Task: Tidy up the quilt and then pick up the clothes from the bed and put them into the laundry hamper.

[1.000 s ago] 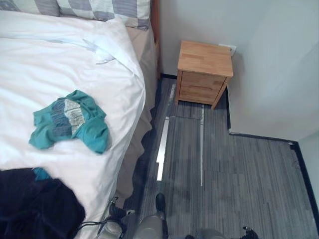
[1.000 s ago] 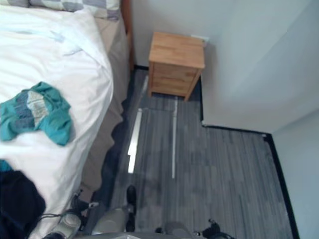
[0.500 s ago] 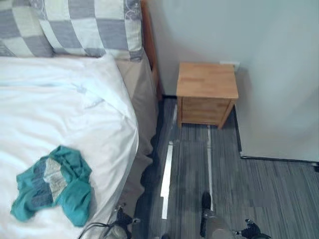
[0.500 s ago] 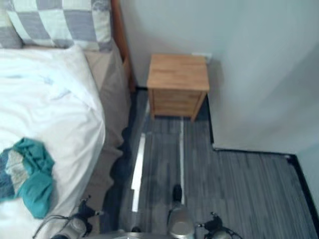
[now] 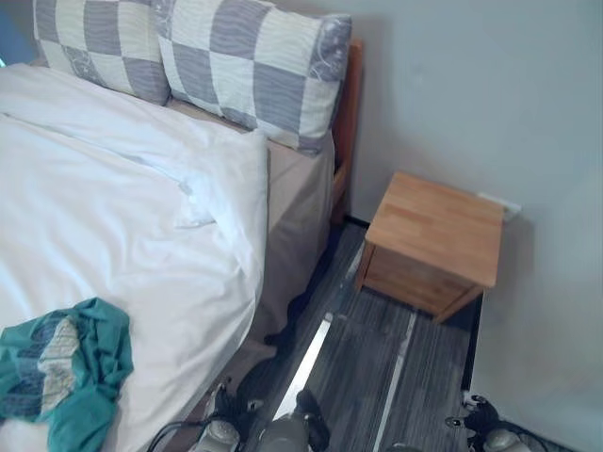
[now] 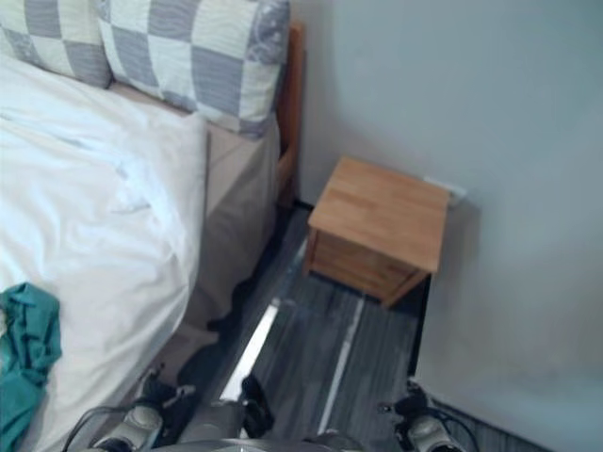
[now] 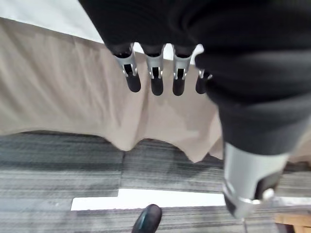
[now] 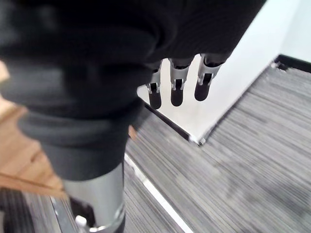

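A white quilt [image 5: 104, 226] covers the bed, and its top corner [image 5: 221, 188] lies rumpled and folded back just below the pillows. A teal and grey garment [image 5: 57, 377] lies crumpled on the quilt near the bed's side edge, also seen at the left edge of the right eye view [image 6: 24, 363]. My left hand [image 7: 156, 80] hangs beside the beige bed skirt [image 7: 58, 97], fingers straight, holding nothing. My right hand [image 8: 176, 90] hangs over the grey floor by a white wall corner, fingers relaxed and empty.
Two grey-and-cream checked pillows [image 5: 250, 66] lean on the wooden headboard [image 5: 347, 122]. A wooden nightstand [image 5: 438, 240] stands against the wall, right of the bed. A narrow strip of grey striped floor with a pale line [image 5: 301, 363] runs between bed and nightstand.
The camera has swung toward the head of the bed: pillows and headboard now show in full, and the dark clothing at the lower left has left the picture. Nothing on the bed moved.
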You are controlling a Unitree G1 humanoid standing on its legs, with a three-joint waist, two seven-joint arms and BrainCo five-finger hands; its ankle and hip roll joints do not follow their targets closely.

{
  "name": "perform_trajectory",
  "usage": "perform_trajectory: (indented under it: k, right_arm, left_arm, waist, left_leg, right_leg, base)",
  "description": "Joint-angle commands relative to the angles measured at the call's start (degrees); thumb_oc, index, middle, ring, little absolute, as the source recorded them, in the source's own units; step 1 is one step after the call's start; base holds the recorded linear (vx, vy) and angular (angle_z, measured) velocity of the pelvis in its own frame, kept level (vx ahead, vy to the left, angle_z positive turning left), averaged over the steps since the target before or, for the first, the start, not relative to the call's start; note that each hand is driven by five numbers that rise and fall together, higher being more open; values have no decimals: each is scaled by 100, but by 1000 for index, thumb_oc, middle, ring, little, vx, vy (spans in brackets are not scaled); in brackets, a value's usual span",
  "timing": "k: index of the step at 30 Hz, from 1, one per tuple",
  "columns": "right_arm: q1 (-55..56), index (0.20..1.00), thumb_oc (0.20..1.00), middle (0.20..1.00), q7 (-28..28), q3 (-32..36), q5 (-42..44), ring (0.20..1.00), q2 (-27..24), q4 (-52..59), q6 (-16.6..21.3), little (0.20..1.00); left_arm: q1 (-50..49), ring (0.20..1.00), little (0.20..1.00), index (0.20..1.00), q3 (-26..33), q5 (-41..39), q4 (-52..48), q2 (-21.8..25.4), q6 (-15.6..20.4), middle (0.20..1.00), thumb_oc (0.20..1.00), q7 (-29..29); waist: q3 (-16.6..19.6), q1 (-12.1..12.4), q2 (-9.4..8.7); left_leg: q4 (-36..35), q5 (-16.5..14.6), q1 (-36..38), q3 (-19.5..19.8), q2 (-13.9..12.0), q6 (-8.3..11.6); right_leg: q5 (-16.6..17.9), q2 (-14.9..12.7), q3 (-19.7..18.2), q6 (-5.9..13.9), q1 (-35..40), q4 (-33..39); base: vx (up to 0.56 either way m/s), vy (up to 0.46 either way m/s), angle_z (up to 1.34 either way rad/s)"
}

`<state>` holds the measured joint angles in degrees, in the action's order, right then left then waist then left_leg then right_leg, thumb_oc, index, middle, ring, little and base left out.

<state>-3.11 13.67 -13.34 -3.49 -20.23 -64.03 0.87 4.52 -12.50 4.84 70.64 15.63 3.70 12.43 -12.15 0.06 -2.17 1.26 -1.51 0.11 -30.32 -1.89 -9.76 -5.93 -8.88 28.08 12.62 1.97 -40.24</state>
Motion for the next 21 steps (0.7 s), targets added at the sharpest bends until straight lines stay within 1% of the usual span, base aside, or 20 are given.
perform_trajectory:
  k: [1,2,3,4,5,6,7,9,10,11,12,13,14,15,16,17,18,19,20,21]
  right_arm:
    - [-431,1000,1000,1000,199,259,-63,1000,-578,1240,266,1000]
    - [-420,1000,1000,1000,198,282,-217,1000,-910,1979,319,1000]
    - [-370,1000,1000,1000,178,308,-387,1000,-1163,2679,368,1000]
    - [-323,1000,1000,1000,156,349,-620,1000,-1567,3358,450,1000]
    - [-388,1000,1000,1000,141,438,-1014,1000,-2179,4321,588,1000]
    - [-408,1000,1000,1000,148,512,-1089,1000,-2348,4572,627,1000]
    - [-404,1000,1000,1000,146,518,-1090,1000,-2349,4578,624,1000]
    - [-436,1000,1000,1000,130,682,-1203,1000,-2621,5021,607,1000]
    - [-401,1000,1000,1000,117,781,-1244,1000,-2667,5261,575,1000]
    - [-587,1000,1000,1000,133,776,-1305,1000,-2772,5614,590,1000]
    - [-809,1000,1000,1000,178,739,-1323,1000,-2789,5649,585,1000]
    - [-838,1000,1000,1000,183,718,-1322,1000,-2786,5634,587,1000]
    - [-1283,1000,1000,1000,245,513,-1291,1000,-2839,5692,615,1000]
    - [-1536,1000,1000,1000,272,487,-1281,1000,-2923,5676,591,1000]
    - [-1897,1000,1000,1000,287,367,-1326,1000,-3074,5709,596,1000]
    - [-2178,1000,1000,1000,333,301,-1294,1000,-3182,5636,589,1000]
    - [-2493,1000,1000,1000,409,120,-1263,1000,-3252,5528,574,1000]
    - [-2678,1000,1000,1000,484,84,-1245,1000,-3356,5446,528,1000]
    - [-2853,1000,1000,1000,533,50,-1224,1000,-3438,5378,456,1000]
    - [-3075,1000,1000,1000,607,-81,-1220,1000,-3448,5227,409,1000]
  left_arm:
    - [-45,1000,1000,1000,320,-84,-475,528,47,1000,1000,132]
    - [-88,1000,1000,1000,372,-91,-552,603,88,1000,1000,141]
    - [-100,1000,1000,1000,419,-94,-640,635,118,1000,1000,149]
    - [-126,1000,1000,1000,420,-73,-753,657,162,1000,1000,167]
    - [-145,1000,1000,1000,368,53,-827,666,239,1000,1000,186]
    - [-137,1000,1000,1000,351,94,-792,658,249,1000,1000,218]
    - [-134,1000,1000,1000,349,95,-790,657,250,1000,1000,219]
    - [-61,1000,1000,1000,358,95,-608,602,252,1000,1000,236]
    - [-26,1000,1000,1000,376,94,-571,592,237,1000,1000,243]
    - [40,1000,1000,1000,342,96,-462,620,237,1000,1000,225]
    - [49,1000,1000,1000,356,65,-432,629,230,1000,1000,225]
    - [53,1000,1000,1000,369,65,-432,631,229,1000,1000,224]
    - [144,1000,1000,1000,338,55,-352,626,216,1000,1000,298]
    - [113,1000,1000,1000,303,66,-392,640,208,1000,1000,274]
    - [11,1000,1000,1000,320,40,-410,642,234,1000,1000,267]
    - [-52,1000,1000,1000,298,13,-384,620,230,1000,1000,296]
    - [-43,1000,1000,1000,287,-32,-373,598,220,1000,1000,323]
    - [-7,1000,1000,1000,257,-72,-378,606,219,1000,1000,348]
    - [7,1000,1000,1000,236,-106,-422,615,196,1000,1000,364]
    - [19,1000,1000,1000,218,-117,-462,650,199,1000,1000,401]
  waist:
    - [-330,137,69]
    - [-379,78,75]
    - [-408,47,90]
    - [-451,-28,49]
    - [-482,-115,-54]
    - [-482,-151,-116]
    - [-479,-158,-112]
    - [-497,-263,-212]
    - [-516,-294,-257]
    - [-511,-206,-378]
    - [-541,-135,-456]
    - [-561,-192,-458]
    - [-630,-158,-514]
    - [-642,-133,-531]
    - [-657,-106,-515]
    - [-694,-85,-483]
    - [-735,-111,-479]
    - [-810,-143,-459]
    - [-898,-148,-407]
    - [-967,-207,-352]
  left_leg:
    - [146,-419,258,579,155,492]
    - [29,-405,367,799,143,509]
    - [-41,-269,378,911,63,546]
    - [-84,-247,428,1177,71,617]
    - [-132,-261,451,1656,110,766]
    - [-182,-278,475,1895,139,841]
    - [-184,-266,466,1903,134,843]
    - [-303,-317,572,2526,161,973]
    - [-274,-358,592,2829,145,1011]
    - [-189,-474,636,3178,133,1116]
    - [-75,-545,637,3291,186,1140]
    - [-42,-558,628,3341,189,1139]
    - [198,-681,579,3495,183,1183]
    - [417,-758,470,3567,182,1225]
    - [585,-804,341,3540,90,1309]
    - [692,-810,224,3366,-55,1392]
    - [803,-717,6,3159,-167,1467]
    - [876,-577,-222,2817,-328,1508]
    - [987,-423,-444,2341,-548,1518]
    - [997,-185,-619,1770,-748,1528]
  right_leg:
    - [954,-255,-1019,189,-517,202]
    - [843,-210,-1213,118,-662,281]
    - [831,-90,-1344,-63,-825,552]
    - [711,-28,-1538,-150,-864,984]
    - [480,28,-2110,-281,-888,2283]
    - [543,36,-2422,-290,-849,3043]
    - [575,40,-2409,-293,-832,3090]
    - [907,57,-3258,-199,-1038,4048]
    - [1040,97,-3637,-166,-1197,4245]
    - [1147,28,-3690,-169,-1238,4436]
    - [1207,-70,-3513,-158,-1226,4339]
    - [1193,-86,-3463,-156,-1194,4339]
    - [1255,-82,-3415,-156,-1207,4200]
    - [1267,-62,-3424,-180,-1198,4145]
    - [1255,-39,-3355,-237,-1178,4140]
    - [1222,-71,-3166,-274,-1129,4171]
    - [1223,-148,-2986,-295,-1107,4221]
    - [1186,-215,-2783,-307,-1068,4246]
    - [1125,-293,-2523,-325,-1017,4228]
    - [1093,-355,-2274,-351,-1046,4187]
  base:
    - [250,-58,178]
    - [130,-120,150]
    - [224,-204,132]
    - [335,-374,92]
    - [403,-410,137]
    - [306,-328,185]
    - [235,-253,217]
    - [309,-350,203]
    - [445,-557,209]
    - [428,-537,210]
    - [316,-397,216]
    - [214,-334,243]
    - [166,-337,194]
    - [233,-479,172]
    - [193,-390,96]
    - [140,-360,161]
    - [63,-336,151]
    - [-27,-294,132]
    - [-73,-260,107]
    - [-90,-182,108]
